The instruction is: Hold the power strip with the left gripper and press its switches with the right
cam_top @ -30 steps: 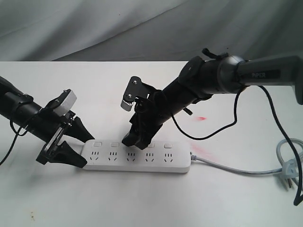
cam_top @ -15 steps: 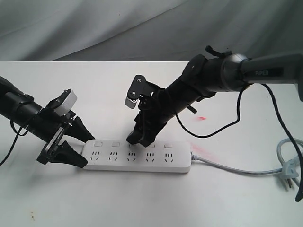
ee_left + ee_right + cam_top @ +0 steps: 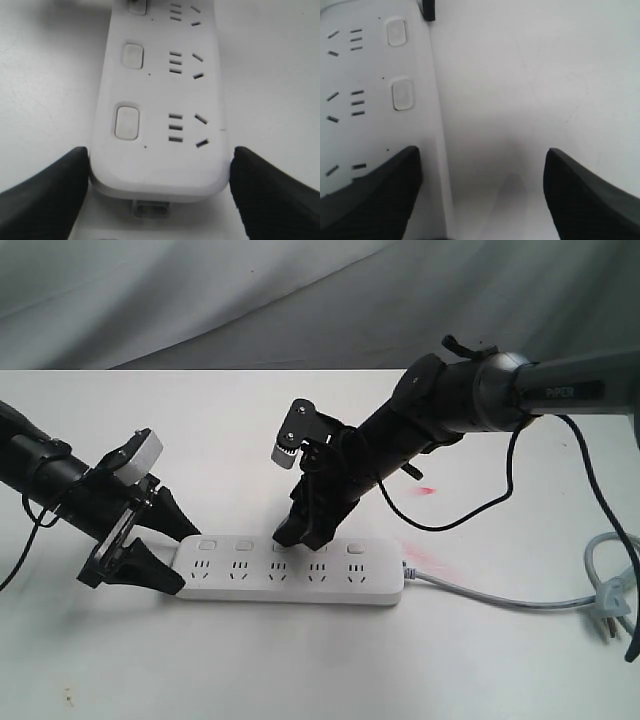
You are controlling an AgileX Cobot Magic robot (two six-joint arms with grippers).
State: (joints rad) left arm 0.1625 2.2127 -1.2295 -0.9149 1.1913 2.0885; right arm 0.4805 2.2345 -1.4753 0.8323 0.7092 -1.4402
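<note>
Exterior view, strip: the long flat white plastic power strip [image 3: 290, 580] with rounded ends lay flat on the white table [image 3: 300, 670]; its five small square white switches [image 3: 243, 545] ran along its far edge; a grey cable [image 3: 500, 601] left its right end
Exterior view, left arm: the black two-finger left gripper [image 3: 186, 560] with pointed tips and a white-grey block sat at the strip's left end, one tip on each long side
Exterior view, right arm: the black right gripper [image 3: 300, 538] with a perforated metal plate stood over the strip's middle, tips at the switch row; contact could not be told

Left wrist view, strip: the power strip's [image 3: 160, 165] rounded end lay between the two black fingers [image 3: 45, 195]; three switches [image 3: 126, 121] showed beside the sockets
Left wrist view, grip: the left gripper [image 3: 160, 150] clamped the strip's end, each finger against one edge

Right wrist view, jaws: the right gripper [image 3: 481, 150] was spread wide and held nothing
Right wrist view, fingers: one finger [image 3: 375, 200] lay over the power strip [image 3: 370, 125]; the other stood clear of the strip, over bare table [image 3: 520, 75]
Right wrist view, switches: two switches [image 3: 402, 94] showed along the strip's edge
</note>
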